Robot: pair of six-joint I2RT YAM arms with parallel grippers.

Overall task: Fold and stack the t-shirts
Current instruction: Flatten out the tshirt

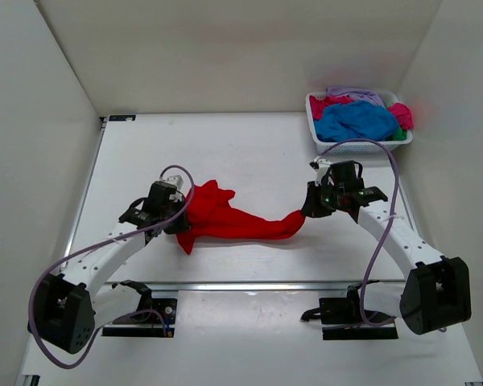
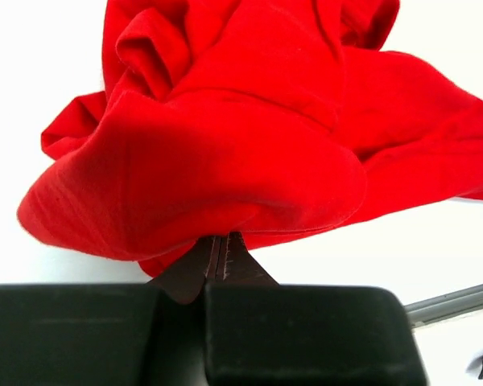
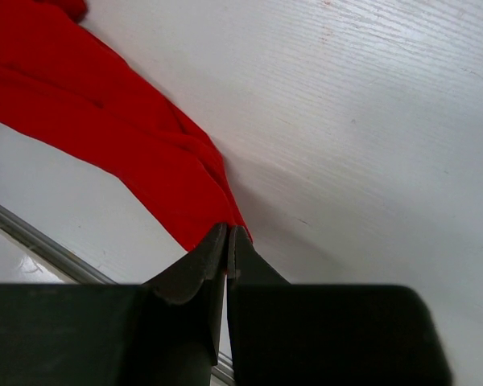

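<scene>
Two grippers, one garment strung between them.

Table (image 1: 249, 153): white, under both arms.

Red t-shirt (image 1: 233, 219): spans the gap between the grippers, lying to the right of the left gripper (image 1: 183, 226) and to the left of the right gripper (image 1: 308, 211). It is bunched and crumpled at the left gripper's end and drawn out into a narrow twisted tail at the right gripper's end. The middle hangs low over the table; cannot tell whether it touches.

White mesh basket (image 1: 362, 147): beyond the right gripper, toward the far right corner, well apart from it. It holds a heap: blue shirt (image 1: 356, 121) on top, magenta-pink shirt (image 1: 330, 104) and lavender shirt (image 1: 354, 94) behind it, and a sliver of green shirt (image 1: 398, 134) at the right.

Left gripper: jaws pressed together, a fold of the red cloth pinched at the tips, the rest billowing above and ahead of them.

Right gripper: jaws likewise closed, clamping the very end of the narrow tail.
</scene>
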